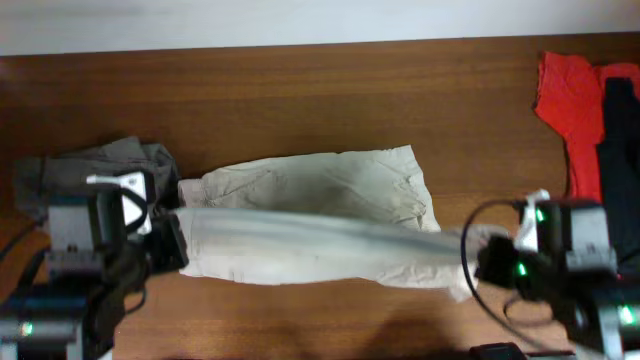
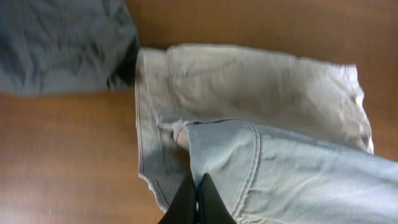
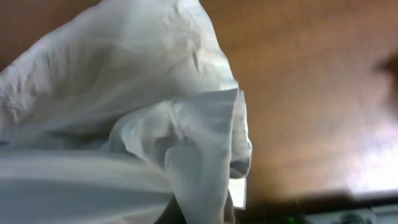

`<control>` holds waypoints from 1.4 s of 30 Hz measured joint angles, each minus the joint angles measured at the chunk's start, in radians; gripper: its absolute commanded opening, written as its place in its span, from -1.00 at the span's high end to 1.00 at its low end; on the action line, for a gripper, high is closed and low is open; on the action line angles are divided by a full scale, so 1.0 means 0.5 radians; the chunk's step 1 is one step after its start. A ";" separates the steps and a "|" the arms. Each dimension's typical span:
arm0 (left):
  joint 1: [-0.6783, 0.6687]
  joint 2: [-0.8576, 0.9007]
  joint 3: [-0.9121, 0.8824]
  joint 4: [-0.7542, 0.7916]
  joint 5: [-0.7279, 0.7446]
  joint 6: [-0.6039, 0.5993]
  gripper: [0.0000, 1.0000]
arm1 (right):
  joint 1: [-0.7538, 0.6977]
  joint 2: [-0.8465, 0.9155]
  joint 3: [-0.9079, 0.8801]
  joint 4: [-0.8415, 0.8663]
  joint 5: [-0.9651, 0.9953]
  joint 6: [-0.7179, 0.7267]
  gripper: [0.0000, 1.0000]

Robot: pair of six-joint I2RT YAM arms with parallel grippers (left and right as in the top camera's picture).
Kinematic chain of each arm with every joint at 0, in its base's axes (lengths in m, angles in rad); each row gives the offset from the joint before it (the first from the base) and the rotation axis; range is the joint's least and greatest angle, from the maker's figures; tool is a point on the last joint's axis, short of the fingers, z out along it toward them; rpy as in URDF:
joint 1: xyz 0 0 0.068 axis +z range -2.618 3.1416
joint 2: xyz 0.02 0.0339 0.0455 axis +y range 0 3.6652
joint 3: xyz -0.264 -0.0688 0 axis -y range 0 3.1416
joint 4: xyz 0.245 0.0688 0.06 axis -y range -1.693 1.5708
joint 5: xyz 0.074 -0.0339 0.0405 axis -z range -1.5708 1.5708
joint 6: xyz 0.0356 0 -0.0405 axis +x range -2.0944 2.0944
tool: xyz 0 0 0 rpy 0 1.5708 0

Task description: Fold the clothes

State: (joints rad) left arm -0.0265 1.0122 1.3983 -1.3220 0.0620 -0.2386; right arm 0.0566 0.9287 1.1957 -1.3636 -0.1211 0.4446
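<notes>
The light beige shorts (image 1: 320, 215) lie across the middle of the wooden table, with the near half lifted and stretched between both grippers. My left gripper (image 1: 172, 245) is shut on the shorts' waistband end (image 2: 211, 155); its black fingertips (image 2: 198, 198) pinch the cloth. My right gripper (image 1: 490, 255) is shut on the leg-hem end (image 3: 199, 168), and the cloth drapes over and hides its fingers. A gray garment (image 1: 95, 165) lies at the left, also in the left wrist view (image 2: 59, 43). A red garment (image 1: 565, 95) and a black garment (image 1: 620, 130) lie at the far right.
The bare wooden table (image 1: 300, 95) stretches behind the shorts up to a pale wall strip. The arm bases and cables sit at the front left (image 1: 60, 300) and front right (image 1: 580, 290) corners.
</notes>
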 measured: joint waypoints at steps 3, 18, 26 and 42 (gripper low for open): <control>0.000 0.177 0.006 0.198 -0.037 0.000 0.99 | 0.001 0.283 0.006 0.240 0.001 -0.001 0.92; 0.014 1.409 0.011 1.279 -0.315 0.056 -0.74 | -0.027 1.511 0.008 1.088 0.077 -0.147 -0.22; 0.013 1.363 0.119 1.050 -0.386 0.145 -0.15 | -0.162 1.378 0.010 0.894 -0.017 -0.262 -0.10; -0.399 1.630 0.138 0.990 -0.124 0.291 0.99 | 0.564 1.535 0.029 1.167 -0.546 -0.044 0.86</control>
State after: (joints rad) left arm -0.2260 1.8271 1.4673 -0.8272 0.0002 -0.0929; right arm 0.3386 1.6962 1.2102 -0.7799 -0.3939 0.4225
